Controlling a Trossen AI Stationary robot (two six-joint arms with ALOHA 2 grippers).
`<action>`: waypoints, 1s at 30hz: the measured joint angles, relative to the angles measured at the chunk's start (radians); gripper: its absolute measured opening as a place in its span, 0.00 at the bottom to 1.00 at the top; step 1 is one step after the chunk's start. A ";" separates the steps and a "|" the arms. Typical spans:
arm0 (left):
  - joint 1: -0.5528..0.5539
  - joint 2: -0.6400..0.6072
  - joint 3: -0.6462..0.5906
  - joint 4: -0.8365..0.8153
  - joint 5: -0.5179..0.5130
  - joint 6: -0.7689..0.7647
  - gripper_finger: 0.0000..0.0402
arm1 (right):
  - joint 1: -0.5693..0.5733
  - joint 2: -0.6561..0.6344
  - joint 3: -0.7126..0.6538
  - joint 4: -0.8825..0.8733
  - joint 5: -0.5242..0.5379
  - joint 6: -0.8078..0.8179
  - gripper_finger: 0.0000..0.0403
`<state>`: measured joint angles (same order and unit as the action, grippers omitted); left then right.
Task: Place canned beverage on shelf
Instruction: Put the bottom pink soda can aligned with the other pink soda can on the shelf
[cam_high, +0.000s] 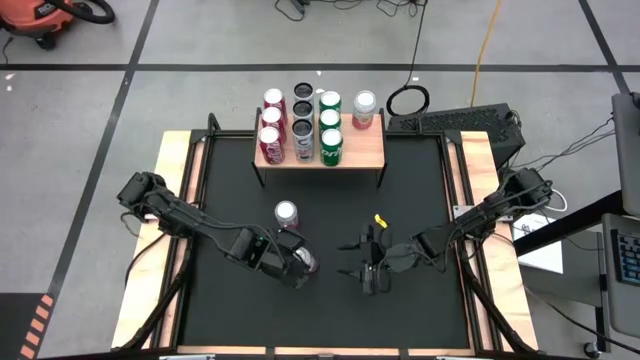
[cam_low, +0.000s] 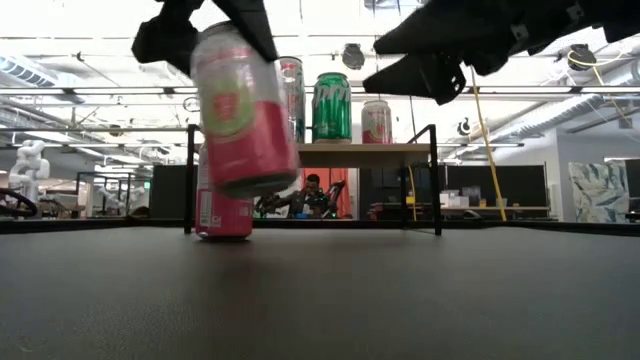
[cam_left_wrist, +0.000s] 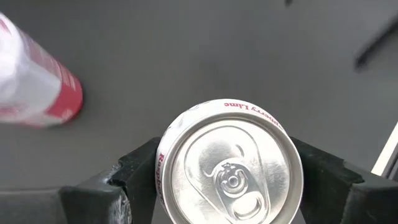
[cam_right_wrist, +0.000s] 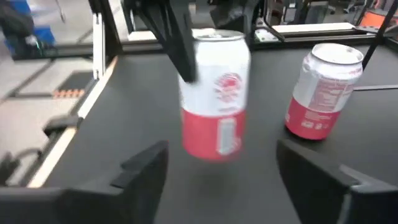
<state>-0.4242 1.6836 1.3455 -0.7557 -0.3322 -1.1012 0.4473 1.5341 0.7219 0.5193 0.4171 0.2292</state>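
Observation:
A red-and-white can (cam_right_wrist: 217, 93) hangs in the air over the black mat with my left gripper (cam_high: 300, 265) shut on it; its silver top (cam_left_wrist: 230, 168) faces the left wrist camera. A second red-and-white can (cam_high: 287, 213) stands upright on its base on the mat just beyond it. The shelf (cam_high: 365, 150) stands at the mat's far edge and carries several upright cans. My right gripper (cam_right_wrist: 221, 177) is open to the right of the held can, its fingers level and apart from the can, with nothing between them. My left gripper pinches the can's side wall (cam_left_wrist: 160, 177) between its two fingers, one on each side, close under the top rim. The fingers (cam_right_wrist: 180, 50) come slanting down from the table's left. The can is lifted clear of the mat and hangs a little tilted (cam_low: 245, 110).
Bare black mat (cam_high: 420, 190) lies between my right gripper and the shelf. Light wooden strips (cam_high: 165, 230) run along the table's left and right sides. The shelf's black legs (cam_low: 436, 180) stand on the mat. A person shows in the room behind the table (cam_low: 313, 190).

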 joint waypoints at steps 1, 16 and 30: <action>0.001 0.000 0.002 0.009 -0.026 -0.012 0.70 | 0.000 0.000 0.000 0.014 0.000 0.010 0.70; 0.059 0.000 0.003 0.154 -0.111 0.051 0.70 | -0.049 0.000 0.085 -0.062 -0.029 -0.037 0.89; 0.085 0.000 0.003 0.175 -0.103 0.068 0.70 | -0.136 0.000 0.091 -0.098 -0.139 -0.130 0.89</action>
<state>-0.3387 1.6833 1.3483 -0.5803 -0.4356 -1.0336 0.3112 1.5337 0.8127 0.4212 0.2783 0.0989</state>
